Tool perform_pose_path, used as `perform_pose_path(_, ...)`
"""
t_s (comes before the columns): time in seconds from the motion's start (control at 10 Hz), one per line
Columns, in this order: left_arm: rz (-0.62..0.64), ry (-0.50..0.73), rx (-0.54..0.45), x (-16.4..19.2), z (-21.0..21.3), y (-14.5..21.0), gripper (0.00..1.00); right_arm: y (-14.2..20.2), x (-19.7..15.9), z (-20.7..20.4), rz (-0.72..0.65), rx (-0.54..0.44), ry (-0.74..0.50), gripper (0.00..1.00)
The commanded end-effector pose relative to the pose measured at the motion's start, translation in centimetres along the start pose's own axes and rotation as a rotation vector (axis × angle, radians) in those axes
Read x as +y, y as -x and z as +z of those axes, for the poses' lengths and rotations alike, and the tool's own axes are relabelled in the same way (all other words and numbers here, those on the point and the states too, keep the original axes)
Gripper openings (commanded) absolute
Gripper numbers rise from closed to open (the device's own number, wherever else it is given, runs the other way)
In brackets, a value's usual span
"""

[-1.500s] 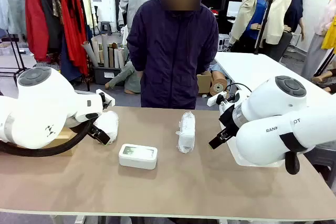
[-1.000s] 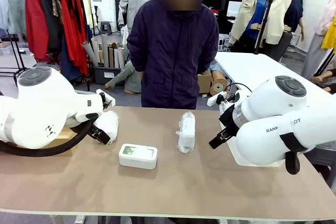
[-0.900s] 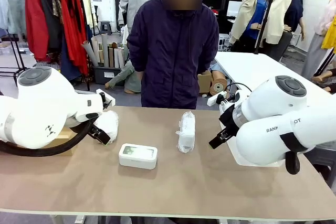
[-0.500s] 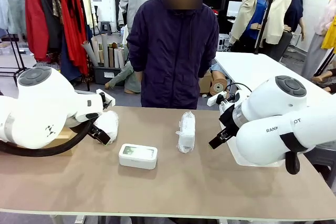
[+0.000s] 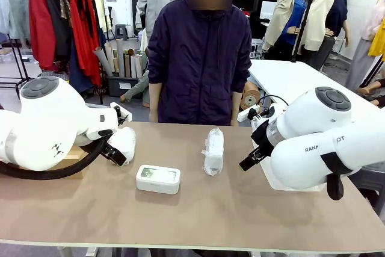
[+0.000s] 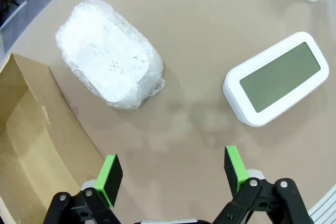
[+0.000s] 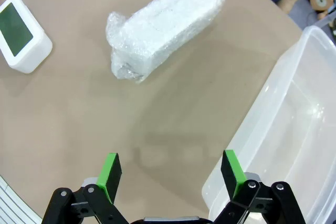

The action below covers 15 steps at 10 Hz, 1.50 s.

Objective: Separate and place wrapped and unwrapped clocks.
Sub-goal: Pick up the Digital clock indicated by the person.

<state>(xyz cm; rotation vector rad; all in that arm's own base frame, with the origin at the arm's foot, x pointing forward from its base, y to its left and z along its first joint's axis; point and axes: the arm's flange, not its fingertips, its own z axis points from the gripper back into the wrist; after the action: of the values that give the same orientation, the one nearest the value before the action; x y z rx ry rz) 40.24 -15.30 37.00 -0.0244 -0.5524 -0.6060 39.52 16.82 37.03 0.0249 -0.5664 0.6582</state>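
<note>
Front view: the bare clock [image 5: 157, 179] lies screen-up on the worktop [image 5: 198, 221] between the two arms. The middle bundle [image 5: 213, 150] sits just past it, toward the right arm, and the left bundle [image 5: 124, 142] sits close beside the left arm's wrist. The right arm shows the letters "RANK" and "OT"; the rest is hidden.

Left wrist view: the left claw [image 6: 172, 170] hangs wide open and empty over bare worktop. The left bundle lies ahead, next to the cardboard box [image 6: 26, 140], and the bare clock lies ahead on the other side.

Right wrist view: the right claw [image 7: 170, 174] is wide open and empty. The middle bundle lies ahead, well apart from it. The plastic tub [image 7: 294, 129] is beside one finger.
</note>
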Motion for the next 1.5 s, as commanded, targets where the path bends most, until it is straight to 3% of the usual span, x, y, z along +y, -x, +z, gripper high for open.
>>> perform_pose_path(0.0,0.002,0.0,0.0,0.1,0.0,0.0,1.0,0.0,0.0,0.0,-0.001,-0.001,0.0,1.0)
perform_pose_path(0.3,0.0,0.0,0.0,0.0,0.0,0.0,1.0,0.0,0.0,0.0,0.0,0.0,0.0,1.0)
perform_pose_path(0.9,-0.17,0.269,0.084,2.0,4.2,-1.0,1.0,-2.3,-0.3,2.0,0.127,0.058,-0.333,1.0)
perform_pose_path(1.1,-0.271,0.377,0.001,4.8,6.2,-1.8,1.0,-4.4,-2.2,3.8,0.162,0.031,-0.438,1.0)
perform_pose_path(1.4,-0.476,0.473,-0.205,8.6,8.9,-3.2,1.0,-6.9,-6.0,7.1,0.322,-0.116,-0.545,1.0)
